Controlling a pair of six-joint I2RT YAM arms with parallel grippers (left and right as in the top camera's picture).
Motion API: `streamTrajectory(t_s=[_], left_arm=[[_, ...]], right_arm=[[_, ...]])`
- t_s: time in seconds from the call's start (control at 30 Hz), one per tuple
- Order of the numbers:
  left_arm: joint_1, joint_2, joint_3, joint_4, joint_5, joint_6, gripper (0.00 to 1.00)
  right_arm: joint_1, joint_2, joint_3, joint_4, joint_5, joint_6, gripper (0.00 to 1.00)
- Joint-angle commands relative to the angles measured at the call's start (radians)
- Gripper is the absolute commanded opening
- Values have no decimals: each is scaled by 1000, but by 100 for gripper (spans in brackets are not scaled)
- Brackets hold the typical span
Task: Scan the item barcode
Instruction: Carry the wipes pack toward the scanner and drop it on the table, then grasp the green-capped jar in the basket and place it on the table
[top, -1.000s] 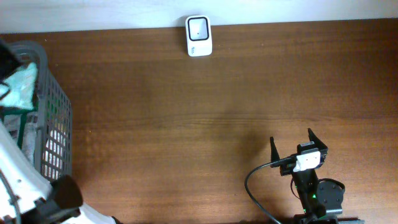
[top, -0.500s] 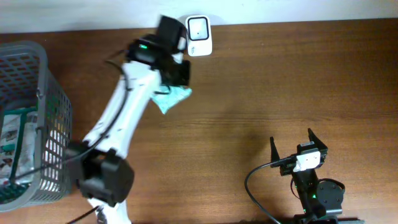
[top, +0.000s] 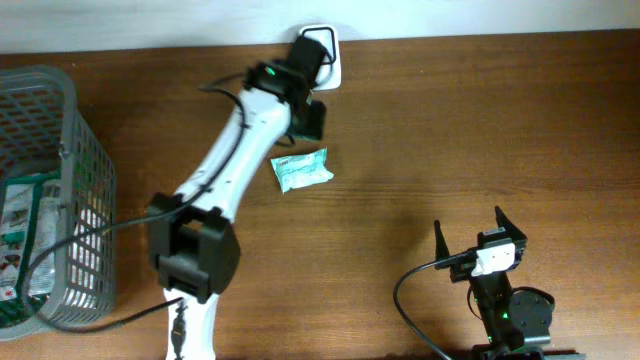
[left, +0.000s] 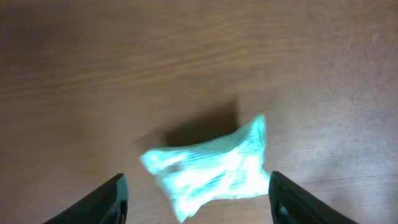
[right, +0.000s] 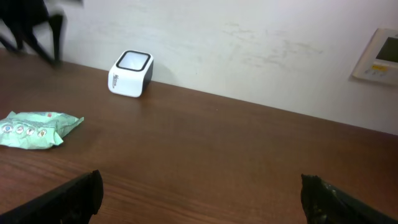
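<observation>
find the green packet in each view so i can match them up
Overhead: green packet lies on the table, centre-left, just below the left arm's wrist.
Left wrist: lower centre, between the open fingers.
Right wrist: far left.
Shared landmark: the white scanner; out of the left wrist's view.

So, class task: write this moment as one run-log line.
left pincer: open, above packet | green packet: lying on table, released | scanner: by wall | right pincer: open, idle

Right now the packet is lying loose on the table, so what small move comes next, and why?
Probably lift the left gripper clear. Its fingers stand open above the green packet, which lies flat on the table beside the scanner, apparently released. The right gripper waits open.
</observation>
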Motion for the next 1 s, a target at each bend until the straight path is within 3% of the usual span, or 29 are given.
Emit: streamTrajectory(t_s=[0.0,0.07,0.2,0.37,0.57,0.7,0.97], left_arm=[[157,-166,230,-131,-48,-3,67],[246,-224,272,-179,-48,-3,66],[620,-303,272,-272,1,-19,66],[916,-284,171,-182,161,-23,65],[1041,-284,-156,84,175,-28,77],[1050,-284,-355,286,253,75,81],[1044,-149,-402,389,281,164,82]], right_arm=[[6,-6,-5,-5,0,4,98],[6,-6,-5,-5,0,4,98],[6,-6,-5,-5,0,4,98],[6,-6,-5,-5,0,4,98],[6,-6,-5,-5,0,4,98],[6,-6,-5,-5,0,4,99],[6,-6,-5,-5,0,4,98]])
